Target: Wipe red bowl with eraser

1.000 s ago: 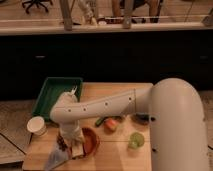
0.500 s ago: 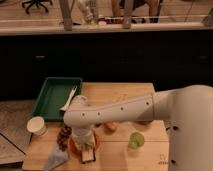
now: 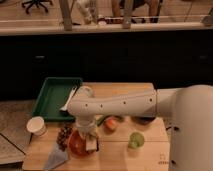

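The red bowl (image 3: 78,145) sits on the wooden table near its front left. My gripper (image 3: 90,141) hangs down from the white arm, over the right part of the bowl. It is shut on the eraser (image 3: 91,146), a pale block that rests inside the bowl by its right rim. The arm hides the back of the bowl.
A green tray (image 3: 54,98) lies at the back left and a white paper cup (image 3: 36,125) at the left edge. A grey cloth (image 3: 54,160) and a dark cluster (image 3: 64,135) lie left of the bowl. An orange fruit (image 3: 111,124), green cup (image 3: 135,139) and dark bowl (image 3: 145,120) stand to the right.
My gripper has moved to the right across the red bowl with the eraser in it. The bowl and the other things have stayed in place.
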Controlling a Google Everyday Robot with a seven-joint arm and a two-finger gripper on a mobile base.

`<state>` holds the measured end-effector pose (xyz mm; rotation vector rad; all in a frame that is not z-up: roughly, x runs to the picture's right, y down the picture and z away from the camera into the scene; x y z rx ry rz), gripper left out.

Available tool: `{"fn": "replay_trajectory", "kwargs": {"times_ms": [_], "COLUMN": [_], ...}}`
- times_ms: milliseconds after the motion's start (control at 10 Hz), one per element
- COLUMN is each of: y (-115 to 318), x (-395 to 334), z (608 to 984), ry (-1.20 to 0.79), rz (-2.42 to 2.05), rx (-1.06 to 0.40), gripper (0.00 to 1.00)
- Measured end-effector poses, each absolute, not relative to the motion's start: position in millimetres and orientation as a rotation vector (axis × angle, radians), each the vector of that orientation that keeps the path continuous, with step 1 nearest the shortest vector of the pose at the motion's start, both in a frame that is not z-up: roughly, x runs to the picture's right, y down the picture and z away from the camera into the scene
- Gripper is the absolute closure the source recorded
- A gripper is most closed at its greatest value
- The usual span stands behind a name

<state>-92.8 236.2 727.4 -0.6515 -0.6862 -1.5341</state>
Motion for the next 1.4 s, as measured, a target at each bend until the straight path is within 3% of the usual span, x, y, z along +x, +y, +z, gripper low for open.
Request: {"fn": "replay_trajectory", "kwargs": {"times_ms": [1400], "y": [227], "x": [-127], "z": [735], "ry": [-0.736], "rz": [-1.591], "rx": [-0.658], "gripper": [1.0]}}
